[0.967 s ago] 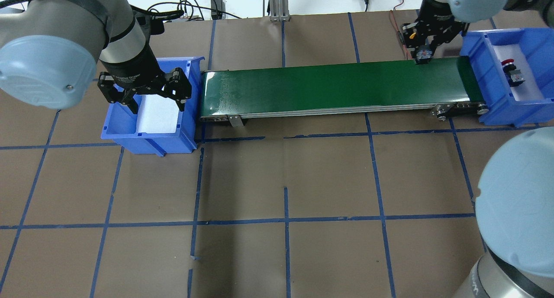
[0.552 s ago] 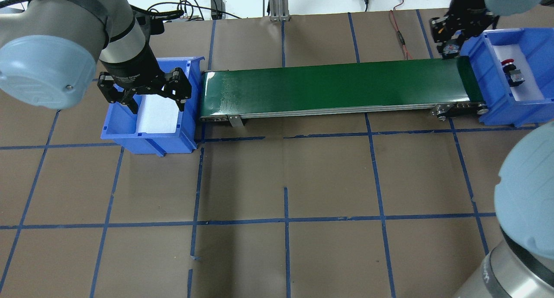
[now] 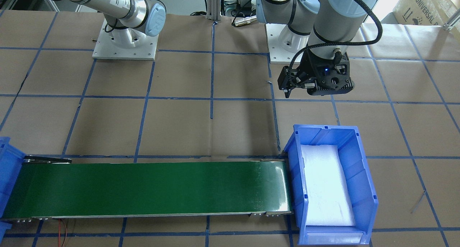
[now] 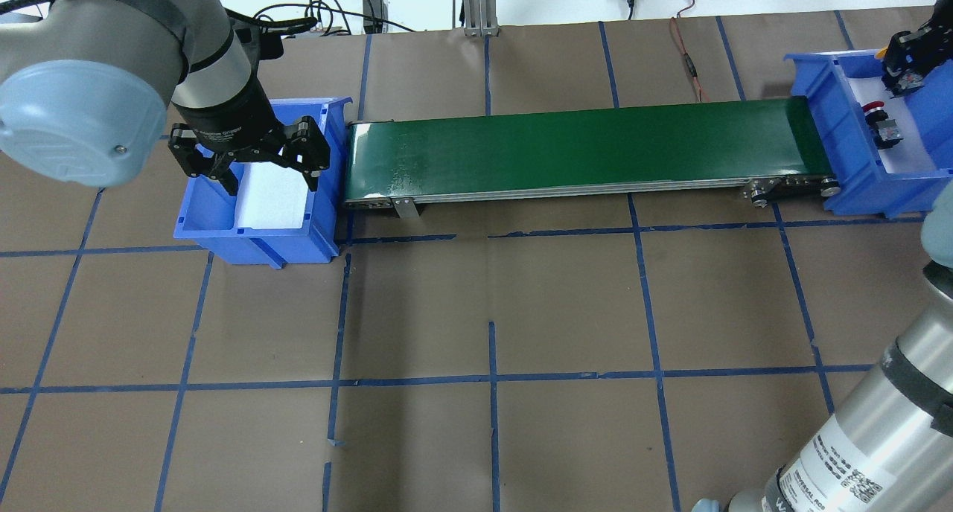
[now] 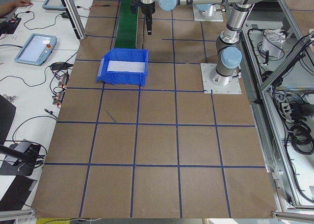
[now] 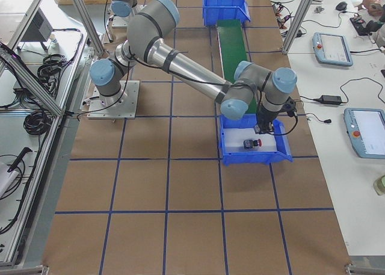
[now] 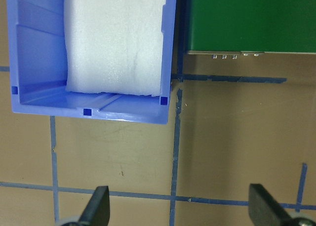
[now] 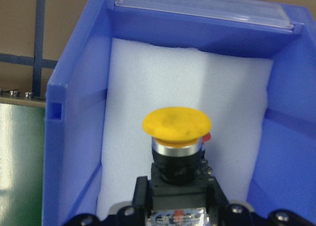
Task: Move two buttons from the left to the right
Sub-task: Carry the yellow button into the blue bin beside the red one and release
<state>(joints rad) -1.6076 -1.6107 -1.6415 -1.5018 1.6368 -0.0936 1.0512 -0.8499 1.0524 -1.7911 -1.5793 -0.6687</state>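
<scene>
My right gripper (image 4: 901, 71) is shut on the yellow button (image 8: 177, 124) and holds it above the white foam of the right blue bin (image 4: 856, 162). The right wrist view shows the yellow cap and black block between the fingers (image 8: 143, 199). The red button (image 4: 881, 123) lies on the foam in that bin, also in the exterior right view (image 6: 252, 144); in the right wrist view only a red sliver (image 8: 208, 136) peeks from behind the yellow cap. My left gripper (image 4: 249, 171) is open and empty above the table beside the left blue bin (image 4: 253, 233).
A green conveyor belt (image 4: 573, 146) runs between the two bins. The left bin holds only white foam (image 7: 116, 38). Cables lie beyond the table's far edge (image 4: 335, 10). Blue tape lines grid the brown table.
My right gripper has carried the yellow button to the right, from the belt's far right end to over the right bin. The left arm has not moved.
</scene>
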